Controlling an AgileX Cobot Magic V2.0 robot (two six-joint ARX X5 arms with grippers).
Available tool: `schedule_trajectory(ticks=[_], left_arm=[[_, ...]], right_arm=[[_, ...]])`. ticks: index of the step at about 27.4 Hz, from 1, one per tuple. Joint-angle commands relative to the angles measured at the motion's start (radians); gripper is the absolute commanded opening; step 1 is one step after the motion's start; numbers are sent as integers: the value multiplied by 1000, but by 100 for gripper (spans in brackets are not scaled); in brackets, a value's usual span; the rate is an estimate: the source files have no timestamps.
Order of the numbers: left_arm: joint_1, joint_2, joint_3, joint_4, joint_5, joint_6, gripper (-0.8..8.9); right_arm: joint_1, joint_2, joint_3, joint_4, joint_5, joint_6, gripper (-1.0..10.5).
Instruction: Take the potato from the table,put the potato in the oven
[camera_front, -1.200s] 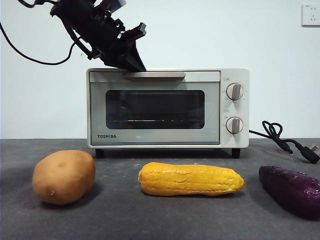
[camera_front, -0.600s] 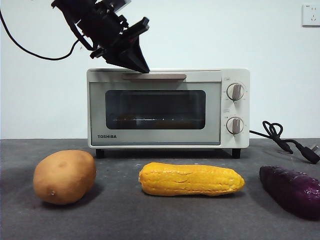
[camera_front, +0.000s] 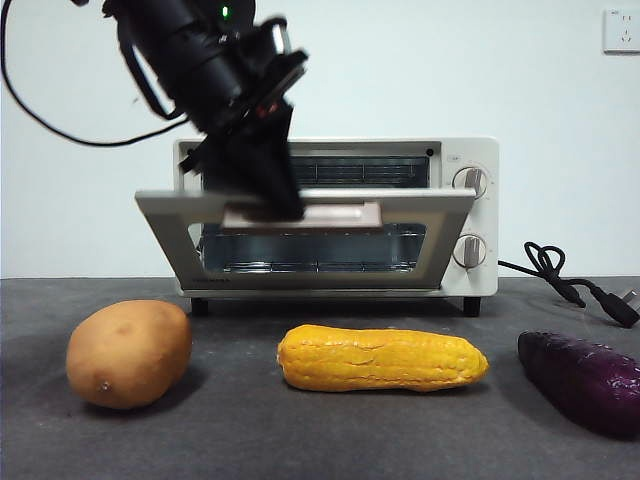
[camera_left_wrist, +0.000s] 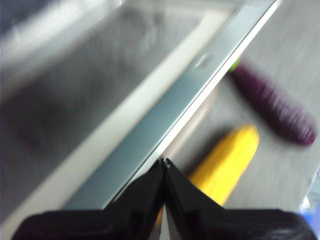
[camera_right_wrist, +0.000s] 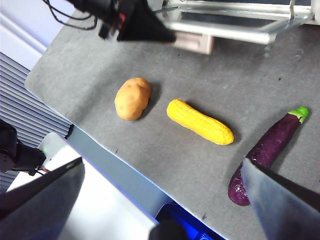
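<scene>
The tan-brown potato (camera_front: 128, 353) (camera_right_wrist: 132, 98) lies on the grey table (camera_front: 300, 440) at the front left, untouched. Behind it stands the cream TOSHIBA oven (camera_front: 485, 150), its glass door (camera_front: 440, 230) tipped roughly halfway down. My left gripper (camera_front: 285, 205) (camera_left_wrist: 165, 162) reaches in from the upper left, jaws shut, its tip pressed against the door's beige handle (camera_front: 330, 214). The left wrist view is blurred and shows the door's edge close up. High above the table's front edge, my right gripper (camera_right_wrist: 163, 161) hangs open and holds nothing.
A yellow corn cob (camera_front: 382, 358) (camera_right_wrist: 199, 121) lies mid-table beside the potato. At the right lies a dark purple eggplant (camera_front: 585, 380) (camera_right_wrist: 267, 150). The oven's black cord (camera_front: 560, 275) trails to the right behind it.
The oven door was shut and now hangs about half open. My left gripper has come down and forward with the handle.
</scene>
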Motion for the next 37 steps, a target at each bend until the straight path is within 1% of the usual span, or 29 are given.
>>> schedule_trajectory(ticks=[1,8,14,18,22,25,28,30,33,37], left_arm=[[5,15,-10,-24,-28,12,-8],[5,15,-10,-95,-28,11,-8],[5,3,-10,-94,-27,11,-8],[18,-52,-10,-80,-31,8,-8],[48,-147,-10,-62,-32,-8,-8],[77,-234,-10,-66,-32,-16,-8],[109,-348,-10,-89,-33,-16,-8],[125,-418,-10,-110,-34,-16,-8],[137,-526,-10,-159,-35,-15,-8],[138,-641,-10,-213,-36,-15,-8]], right_arm=[[3,0,2,1,-4,3,661],[3,0,2,1,-4,3,661],[3,4,2,1,-5,7,661],[18,21,2,2,-4,9,661],[49,53,2,22,-4,34,661],[90,83,2,63,-4,65,660],[153,125,2,135,-3,124,660],[201,157,2,190,6,161,659],[300,221,2,295,20,227,659],[446,324,2,438,114,306,659]])
